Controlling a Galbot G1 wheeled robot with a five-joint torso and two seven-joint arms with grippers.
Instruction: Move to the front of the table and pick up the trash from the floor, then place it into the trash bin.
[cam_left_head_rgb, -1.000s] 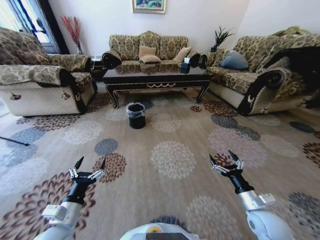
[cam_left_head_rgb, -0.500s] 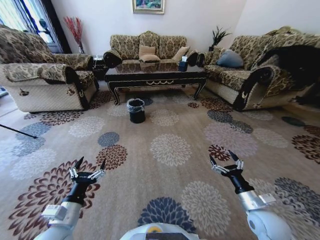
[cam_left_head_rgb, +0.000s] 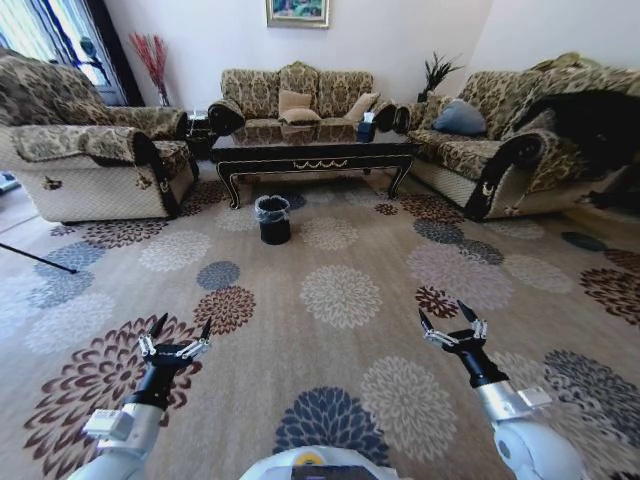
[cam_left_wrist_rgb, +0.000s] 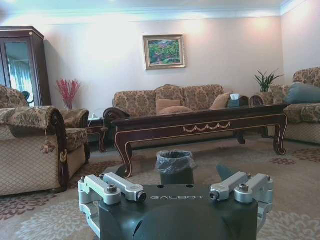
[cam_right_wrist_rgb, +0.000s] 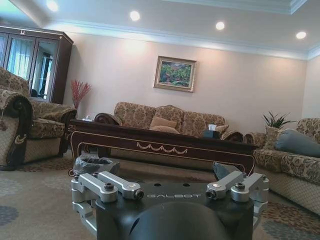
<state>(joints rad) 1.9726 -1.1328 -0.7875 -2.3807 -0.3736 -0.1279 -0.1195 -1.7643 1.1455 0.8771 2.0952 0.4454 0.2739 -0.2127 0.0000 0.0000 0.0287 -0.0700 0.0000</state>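
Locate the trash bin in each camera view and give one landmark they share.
Head view: trash bin on the carpet before the table.
Left wrist view: bin centred, under the table's front edge.
Right wrist view: bin beside the table's leg.
Shared landmark: framed painting.

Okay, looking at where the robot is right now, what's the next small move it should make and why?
Probably keep driving forward toward the table. It and the trash bin sit far across the carpet, both pincers, left and right, hang open over bare carpet, and no trash is distinguishable yet.
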